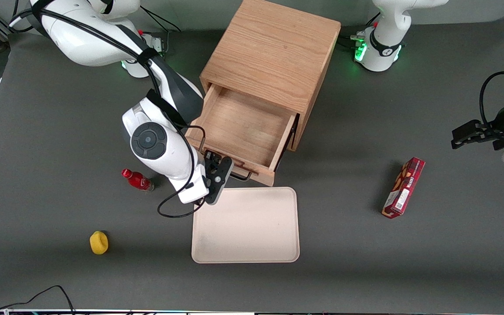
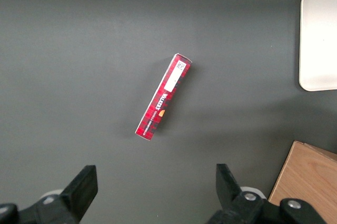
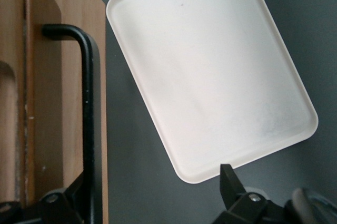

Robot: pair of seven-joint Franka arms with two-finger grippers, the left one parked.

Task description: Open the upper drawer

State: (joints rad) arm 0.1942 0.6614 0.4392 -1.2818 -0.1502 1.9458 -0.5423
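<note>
The upper drawer [image 1: 245, 131] of the oak cabinet [image 1: 274, 52] stands pulled well out toward the front camera, its bare wooden floor showing and its front panel nearest the camera. A long black bar handle [image 3: 88, 113] runs along that front panel; in the front view only its end [image 1: 244, 176] sticks out past the robot's hand. The right arm's gripper [image 1: 217, 177] sits at the drawer front, at the working arm's end of the handle. In the right wrist view its fingers [image 3: 231, 184] are spread apart, one beside the bar and one over the tray, so the claw is open and pinches nothing.

A cream rectangular tray [image 1: 245, 225] lies on the grey table [image 1: 365, 262] just in front of the drawer, nearer the camera. A small red bottle [image 1: 137, 180] lies near the gripper, toward the working arm's end of the table, and a yellow sponge-like lump [image 1: 99, 243] sits nearer the camera than the bottle. A red biscuit box [image 1: 404, 187] lies well apart, toward the parked arm's end.
</note>
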